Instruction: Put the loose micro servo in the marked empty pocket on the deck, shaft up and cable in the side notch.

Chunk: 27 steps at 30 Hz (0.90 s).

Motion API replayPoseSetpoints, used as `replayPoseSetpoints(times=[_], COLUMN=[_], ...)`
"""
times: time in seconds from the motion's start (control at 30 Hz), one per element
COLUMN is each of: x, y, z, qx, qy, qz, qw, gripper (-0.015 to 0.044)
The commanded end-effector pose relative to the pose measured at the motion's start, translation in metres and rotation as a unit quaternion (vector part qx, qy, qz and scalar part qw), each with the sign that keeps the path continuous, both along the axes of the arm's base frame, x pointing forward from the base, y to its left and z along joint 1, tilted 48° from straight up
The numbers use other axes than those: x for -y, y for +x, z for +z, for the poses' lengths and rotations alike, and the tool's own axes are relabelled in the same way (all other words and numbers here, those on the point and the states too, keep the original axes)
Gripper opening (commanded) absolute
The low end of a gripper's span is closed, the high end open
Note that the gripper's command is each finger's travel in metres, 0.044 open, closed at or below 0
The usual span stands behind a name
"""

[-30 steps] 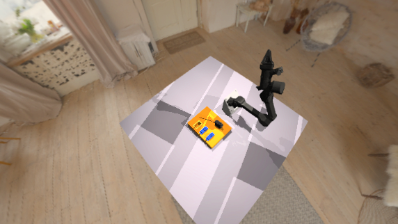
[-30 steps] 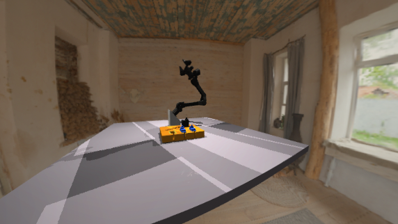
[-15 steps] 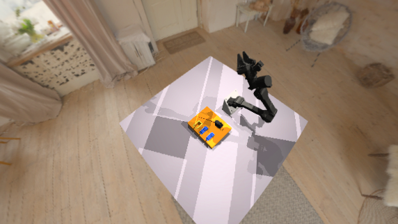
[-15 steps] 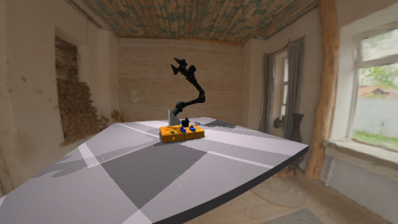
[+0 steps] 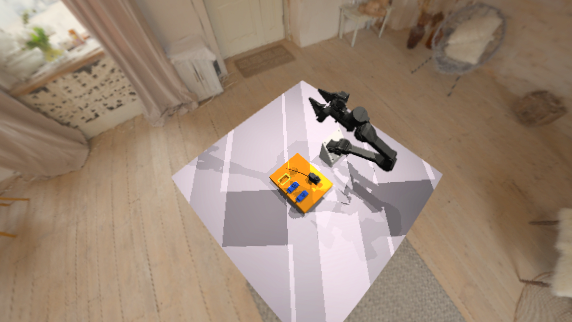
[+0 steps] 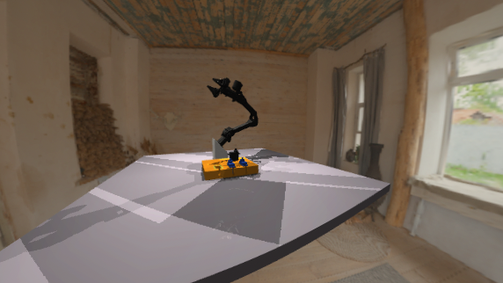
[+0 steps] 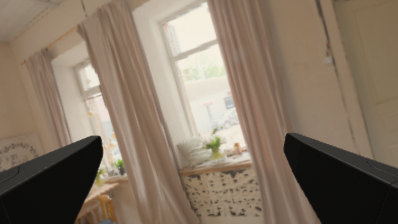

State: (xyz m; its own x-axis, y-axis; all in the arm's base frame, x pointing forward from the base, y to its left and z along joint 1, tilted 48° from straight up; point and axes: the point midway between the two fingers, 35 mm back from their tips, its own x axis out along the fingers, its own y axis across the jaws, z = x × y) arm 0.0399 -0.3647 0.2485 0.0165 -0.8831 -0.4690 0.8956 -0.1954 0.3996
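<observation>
The table (image 5: 280,260) is a pale grey square crossed by lighter stripes and darker patches, and near its middle lies the orange deck (image 5: 301,182), which serves here as the landmark.

Behind the deck, toward the far edge of the table, the black arm (image 5: 372,142) rises from a light grey base (image 5: 330,154) that stands just beside the deck's rear corner. The arm bends up and away from the deck, so that the pincer (image 5: 320,104) hangs high above the table, well apart from the deck and beyond its far side. The pincer is spread wide and carries nothing; in the wrist view its two dark fingers frame a window and curtains, not the deck.

On the deck, the small black servo (image 5: 314,177) rests on the top surface near the corner closest to the arm's base, with a thin cable running from it across the deck. The yellow-outlined empty pocket (image 5: 284,177) sits at the deck's opposite end, apart from the servo. Two blue servos (image 5: 293,187) sit along the deck's near edge, seemingly seated in their own pockets, though they are small here.
</observation>
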Motion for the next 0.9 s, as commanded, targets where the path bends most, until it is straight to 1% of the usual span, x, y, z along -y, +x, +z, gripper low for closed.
replayPoseSetpoints(times=[0.0,0.2,0.4,0.63,0.87], x=[-0.005,-0.021,-0.045,-0.083,-0.126], y=[0.023,0.058,0.09,0.121,0.145], z=[-0.025,-0.062,-0.095,-0.129,-0.156], qx=[0.012,0.028,0.043,0.056,0.065], qy=[0.05,0.131,0.215,0.315,0.414], qz=[0.039,0.1,0.154,0.207,0.247], qw=[0.998,0.986,0.964,0.925,0.874], gripper=[0.044,0.044,0.044,0.044,0.044])
